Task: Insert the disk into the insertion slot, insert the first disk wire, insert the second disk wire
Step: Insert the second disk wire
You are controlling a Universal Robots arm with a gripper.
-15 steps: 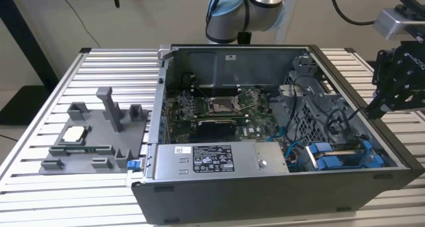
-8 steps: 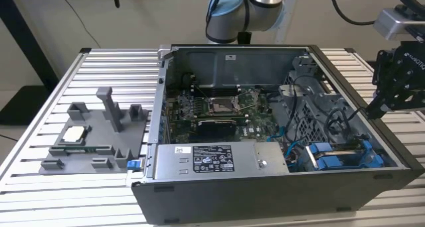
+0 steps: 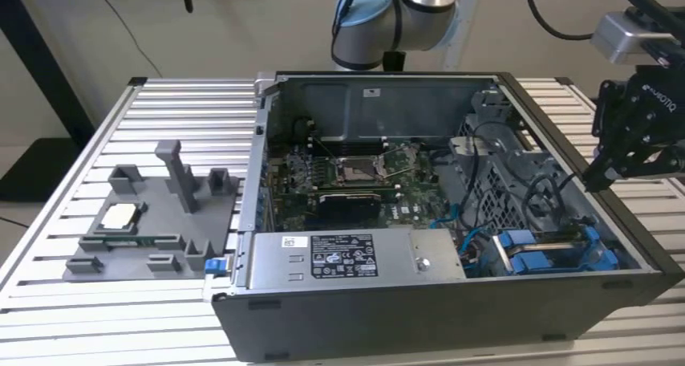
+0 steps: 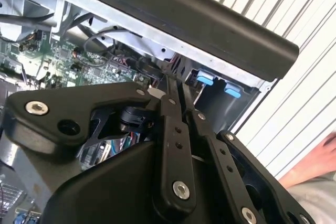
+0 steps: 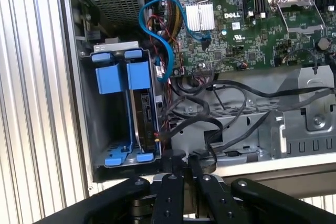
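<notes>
We find the disk (image 5: 142,114) already seated in the insertion slot (image 5: 105,129), standing on edge between blue guides at the corner of the open computer case (image 3: 428,326). In both wrist views the end effector (image 5: 181,163) has its fingers (image 4: 170,103) closed on something thin, poised at the case wall just beside black cables (image 5: 210,124). In the exterior view it hangs (image 3: 599,177) over the case's right edge. The case sits on a slatted worktop (image 3: 118,334).
</notes>
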